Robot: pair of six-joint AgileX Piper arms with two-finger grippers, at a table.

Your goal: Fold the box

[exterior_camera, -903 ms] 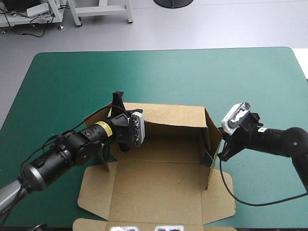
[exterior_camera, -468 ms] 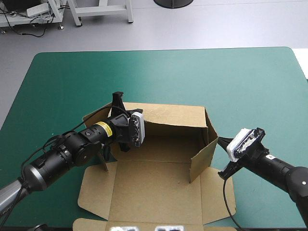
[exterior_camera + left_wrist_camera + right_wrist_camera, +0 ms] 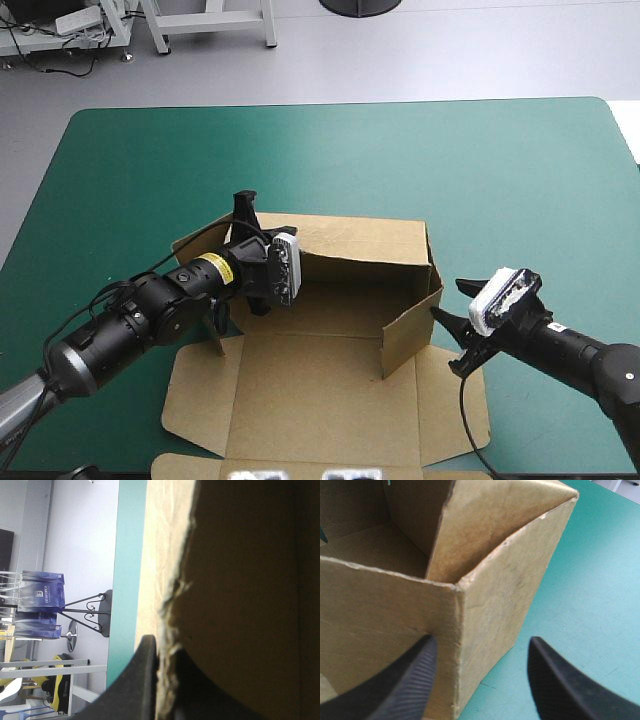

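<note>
The brown box (image 3: 330, 385) lies in the middle of the table, back wall raised and its right end flap turned inward across the tray. My left gripper (image 3: 268, 252) is at the box's left rear corner, shut on the board; in the left wrist view one black finger (image 3: 145, 680) presses against the board's ragged edge (image 3: 172, 610). My right gripper (image 3: 447, 302) is open just off the box's right corner. Seen from the right wrist, its fingers (image 3: 405, 690) stand apart with the corner (image 3: 485, 610) just ahead of them, untouched.
The box's flat front panels and flaps (image 3: 195, 400) reach nearly to the table's near edge. Teal-green cover (image 3: 500, 160) stretches beyond the back wall and to the right of the box.
My right gripper drew back from the right wall, came toward the corner again and opened. The right end flap swung inward. The left arm stayed put.
</note>
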